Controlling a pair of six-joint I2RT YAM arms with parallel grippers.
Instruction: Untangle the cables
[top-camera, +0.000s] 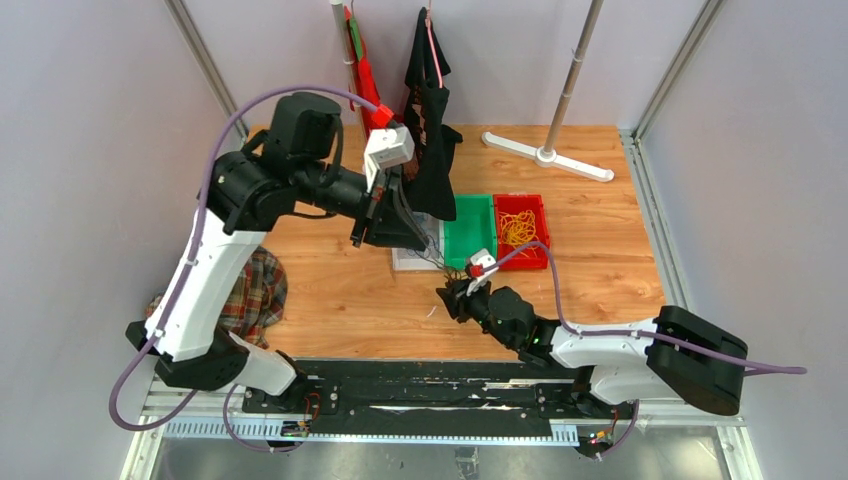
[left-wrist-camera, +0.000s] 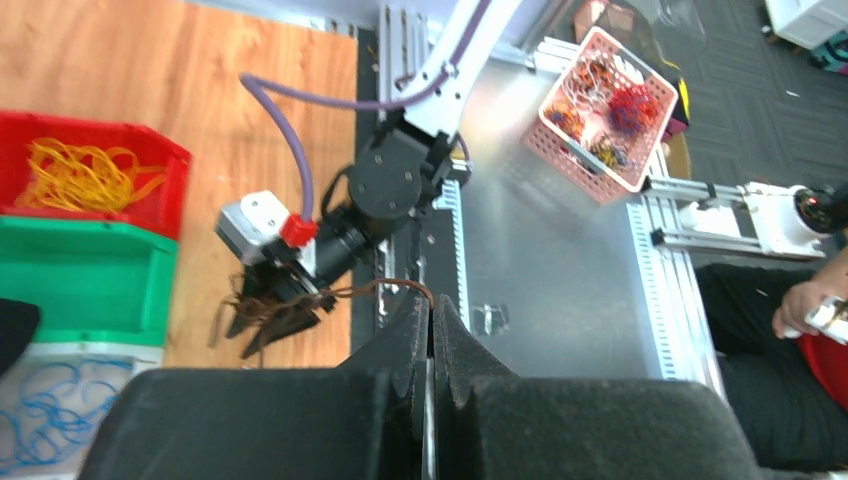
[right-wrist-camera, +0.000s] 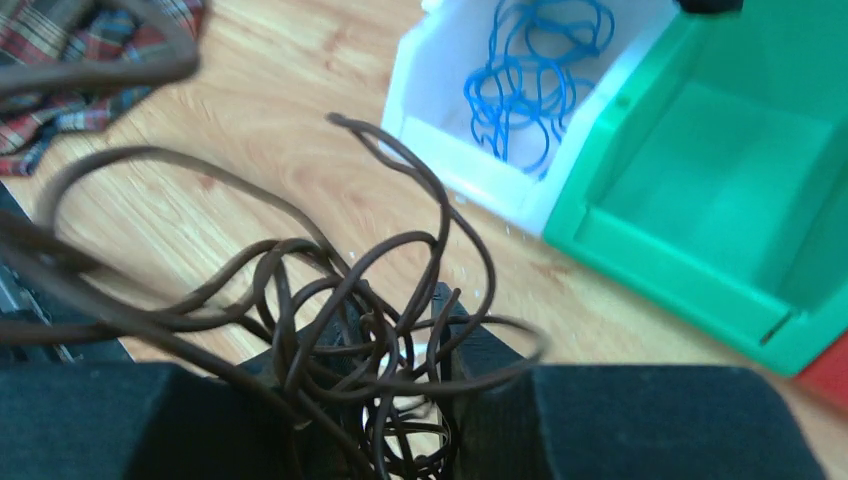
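Brown cable tangle held between both arms, beside three sorting bins.
Nearest the bases, the right gripper (top-camera: 450, 296) has its jaws closed narrowly on the brown cable tangle (left-wrist-camera: 268, 303), a loose knot of thin dark-brown loops lifted just above the wooden surface (top-camera: 340, 300). One strand arcs out of the knot to the left gripper (left-wrist-camera: 432, 345), whose jaws are pressed together on its end. Just beyond stands a row of bins touching side to side. The white bin (right-wrist-camera: 470, 170) holds the blue cables (right-wrist-camera: 510, 100), lying in overlapping loops. The green bin (right-wrist-camera: 720, 200) next to it shows only its bare floor. The red bin (left-wrist-camera: 150, 200) on the far side of the green one holds the yellow cables (left-wrist-camera: 85, 172), heaped in a loose pile.
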